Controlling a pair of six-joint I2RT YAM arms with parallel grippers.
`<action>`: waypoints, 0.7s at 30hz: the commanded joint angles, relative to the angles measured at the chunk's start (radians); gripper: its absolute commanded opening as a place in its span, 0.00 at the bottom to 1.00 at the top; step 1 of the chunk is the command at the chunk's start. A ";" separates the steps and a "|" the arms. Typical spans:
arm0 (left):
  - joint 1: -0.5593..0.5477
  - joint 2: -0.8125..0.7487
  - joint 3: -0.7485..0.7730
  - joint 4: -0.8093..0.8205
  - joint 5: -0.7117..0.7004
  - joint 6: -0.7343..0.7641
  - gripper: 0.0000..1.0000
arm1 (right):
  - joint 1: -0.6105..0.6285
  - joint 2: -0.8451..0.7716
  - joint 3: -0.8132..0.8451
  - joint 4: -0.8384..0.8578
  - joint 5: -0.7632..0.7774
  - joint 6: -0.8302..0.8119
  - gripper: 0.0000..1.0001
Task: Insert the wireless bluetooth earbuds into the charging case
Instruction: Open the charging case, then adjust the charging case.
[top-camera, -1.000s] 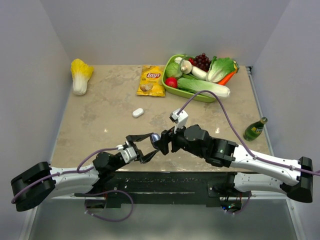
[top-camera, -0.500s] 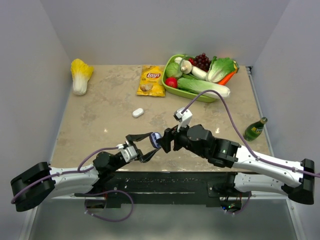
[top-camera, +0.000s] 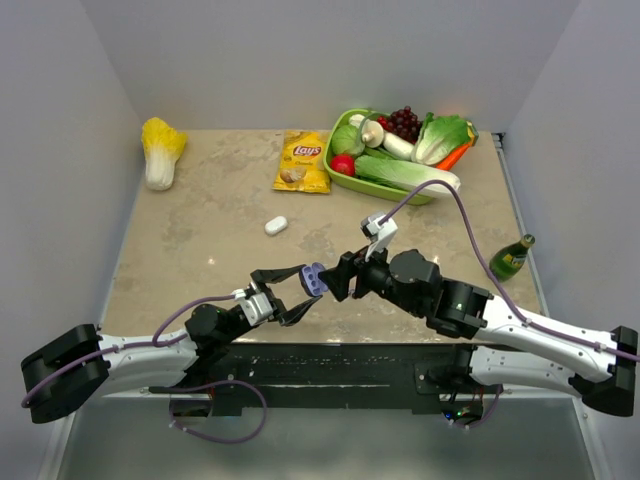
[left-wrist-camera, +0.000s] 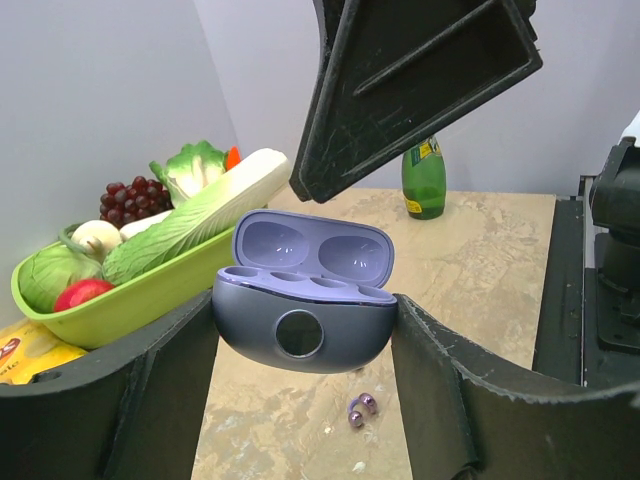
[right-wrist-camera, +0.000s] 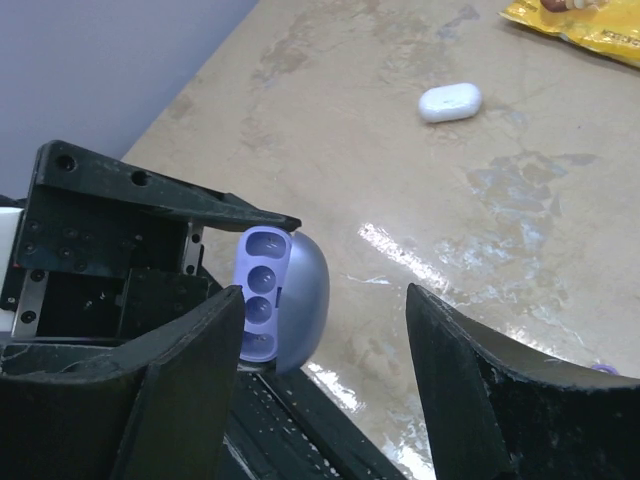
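A purple charging case (left-wrist-camera: 300, 325) with its lid up and empty sockets is clamped between my left gripper's (left-wrist-camera: 300, 345) two fingers, above the table near the front edge. From above, the case (top-camera: 313, 278) sits at the left gripper's (top-camera: 307, 289) tips. My right gripper (top-camera: 338, 281) stands open just right of it, holding nothing. In the right wrist view the case (right-wrist-camera: 290, 295) is by the left finger of that gripper (right-wrist-camera: 330, 308), not between the fingers. Purplish earbuds (left-wrist-camera: 357, 410) lie on the table under the case; a sliver of them (right-wrist-camera: 603, 368) shows by the right finger.
A white closed case (top-camera: 276, 225) lies mid-table. A green tray (top-camera: 400, 190) of vegetables and grapes stands at the back right, a Lay's bag (top-camera: 303, 161) beside it. A cabbage (top-camera: 160, 150) is at the back left, a green bottle (top-camera: 510, 259) at the right edge.
My right arm has shifted slightly up and to the right, still close to the case, which now shows more. The left gripper and the case have not moved.
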 joint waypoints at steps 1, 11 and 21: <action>-0.008 -0.003 -0.120 0.265 0.010 0.012 0.00 | -0.008 0.023 -0.009 0.102 -0.074 0.024 0.67; -0.006 -0.008 -0.123 0.270 0.018 0.008 0.00 | -0.045 0.054 -0.020 0.125 -0.099 0.053 0.59; -0.008 -0.005 -0.120 0.274 0.010 0.008 0.00 | -0.053 0.086 -0.015 0.113 -0.115 0.050 0.46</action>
